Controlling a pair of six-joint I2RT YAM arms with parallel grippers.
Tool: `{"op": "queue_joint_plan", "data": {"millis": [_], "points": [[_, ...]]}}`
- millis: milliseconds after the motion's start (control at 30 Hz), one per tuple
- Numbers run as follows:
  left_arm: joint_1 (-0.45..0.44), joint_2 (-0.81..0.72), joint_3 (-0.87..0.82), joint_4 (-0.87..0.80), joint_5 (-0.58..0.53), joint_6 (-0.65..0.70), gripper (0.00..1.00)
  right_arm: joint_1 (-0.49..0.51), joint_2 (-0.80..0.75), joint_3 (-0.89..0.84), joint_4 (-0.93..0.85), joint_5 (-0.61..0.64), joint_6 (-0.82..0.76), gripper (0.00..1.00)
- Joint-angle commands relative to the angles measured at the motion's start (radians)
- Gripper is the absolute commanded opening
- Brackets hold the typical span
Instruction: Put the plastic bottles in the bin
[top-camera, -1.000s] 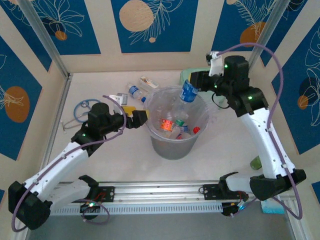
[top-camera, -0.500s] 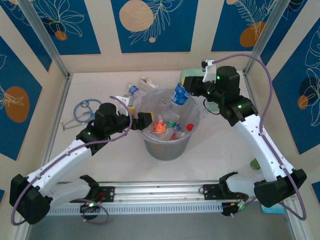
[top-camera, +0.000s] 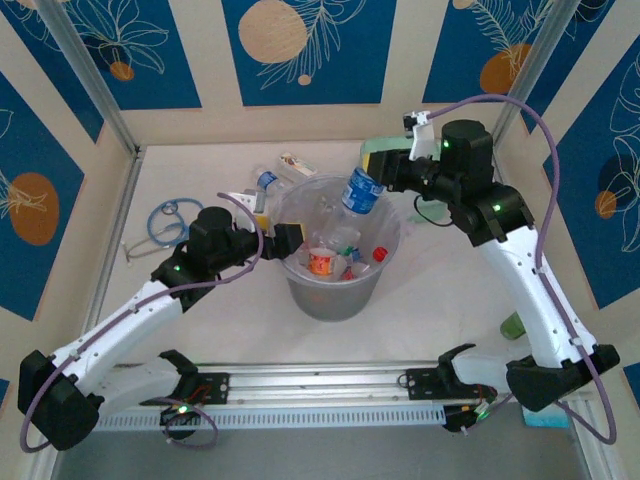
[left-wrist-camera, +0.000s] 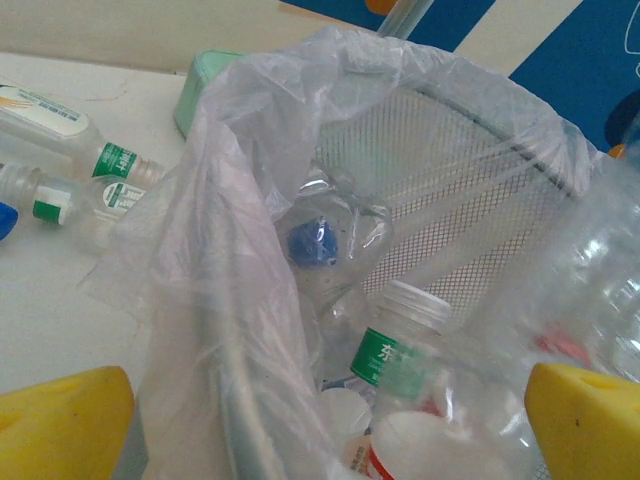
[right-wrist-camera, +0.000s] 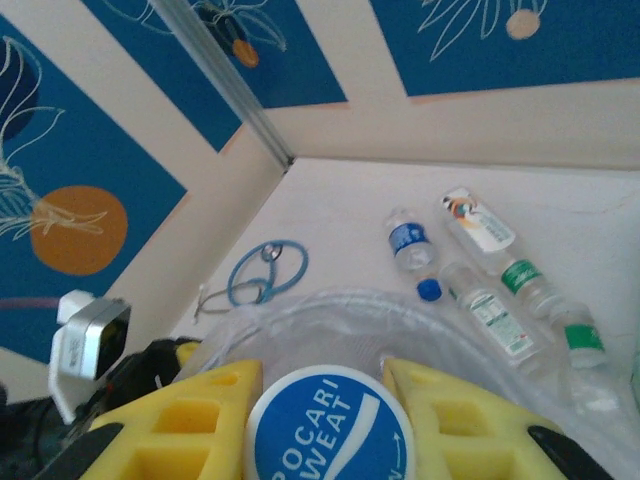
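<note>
The bin (top-camera: 305, 290) is a round grey bucket lined with a clear bag, standing mid-table with several plastic bottles (top-camera: 335, 255) inside. My right gripper (top-camera: 388, 175) is shut on a blue-labelled bottle (top-camera: 362, 190), which hangs over the bin's far right rim. In the right wrist view its blue cap (right-wrist-camera: 328, 425) sits between the yellow fingers (right-wrist-camera: 200, 405). My left gripper (top-camera: 283, 238) stands open at the bin's left rim, with the bag's edge (left-wrist-camera: 230, 330) between its fingers (left-wrist-camera: 60, 420). A green-labelled bottle (left-wrist-camera: 395, 345) and a blue-capped one (left-wrist-camera: 312, 243) lie inside.
More bottles (top-camera: 268, 182) (right-wrist-camera: 478, 222) (right-wrist-camera: 490, 310) lie on the table behind the bin. A blue stethoscope (top-camera: 165, 218) lies at the left. A mint-green pouch (top-camera: 372, 150) sits behind the right gripper. A green object (top-camera: 512, 325) is by the right arm.
My right gripper has carried the blue-labelled bottle leftward, further over the bin. The left gripper has stayed at the bin's rim, and the bottles inside have shifted.
</note>
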Motion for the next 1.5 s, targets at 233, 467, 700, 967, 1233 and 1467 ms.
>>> {"op": "queue_joint_plan", "data": {"millis": [233, 467, 700, 967, 1233, 1467], "points": [[-0.009, -0.014, -0.031, -0.049, -0.044, 0.023, 1.00, 0.058, 0.031, -0.102, 0.199, -0.124, 0.161, 0.00], [-0.008, -0.022, -0.045, -0.032, -0.045, 0.016, 1.00, 0.138, 0.108, -0.095, 0.179, -0.130, 0.165, 0.00], [-0.009, -0.035, -0.055, -0.035, -0.046, 0.025, 1.00, 0.114, 0.070, -0.002, -0.017, 0.103, 0.015, 0.00], [-0.009, -0.023, -0.058, -0.021, -0.044, 0.019, 1.00, 0.175, 0.146, 0.054, -0.234, 0.163, -0.139, 0.00], [-0.009, -0.016, -0.048, -0.018, -0.037, 0.011, 1.00, 0.237, 0.266, -0.050, -0.186, 0.040, -0.059, 0.00], [-0.009, -0.019, -0.058, -0.008, -0.035, 0.003, 1.00, 0.299, 0.373, -0.091, -0.122, 0.011, 0.003, 0.00]]}}
